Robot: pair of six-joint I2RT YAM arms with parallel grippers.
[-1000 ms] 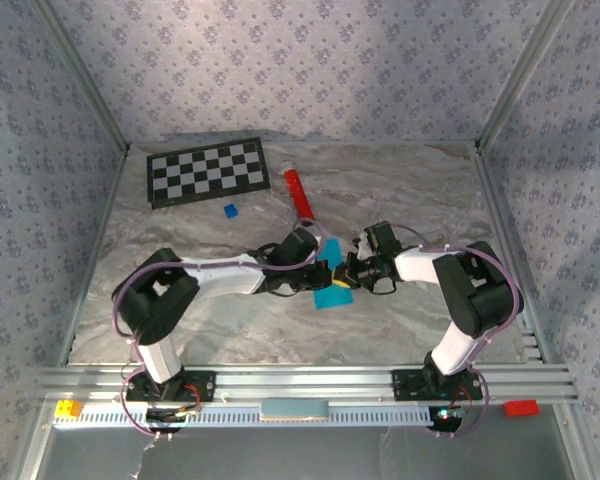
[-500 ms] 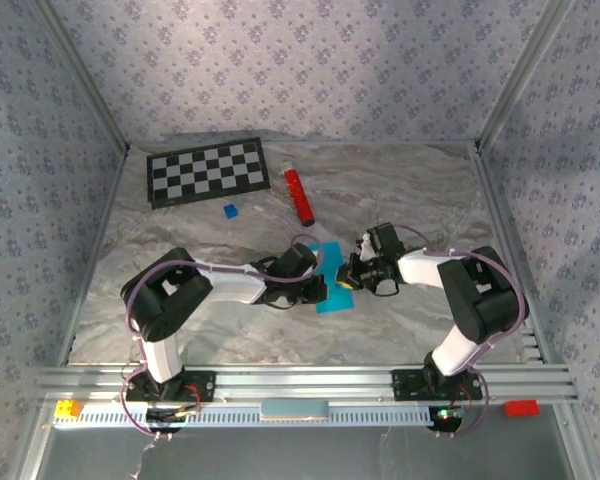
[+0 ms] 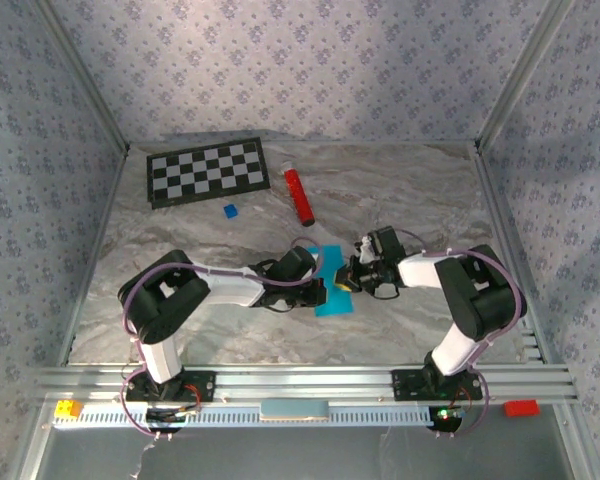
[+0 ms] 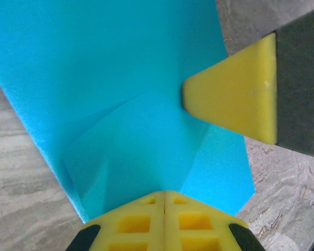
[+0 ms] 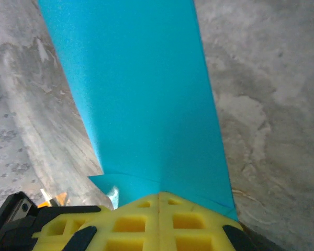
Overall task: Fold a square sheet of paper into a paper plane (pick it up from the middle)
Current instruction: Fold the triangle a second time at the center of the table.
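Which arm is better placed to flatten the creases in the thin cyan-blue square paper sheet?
Probably left. The left gripper is shut on the cyan-blue paper sheet with the diagonal creases directly ahead of it; the right gripper, shut on the opposite edge, faces mostly flat paper.

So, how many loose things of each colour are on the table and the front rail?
Cyan: 1, sheet of paper
Red: 2, cylinder and red block
Dark blue: 1, small block
Yellow: 1, yellow block
Black-and-white: 1, checkerboard
Total: 6
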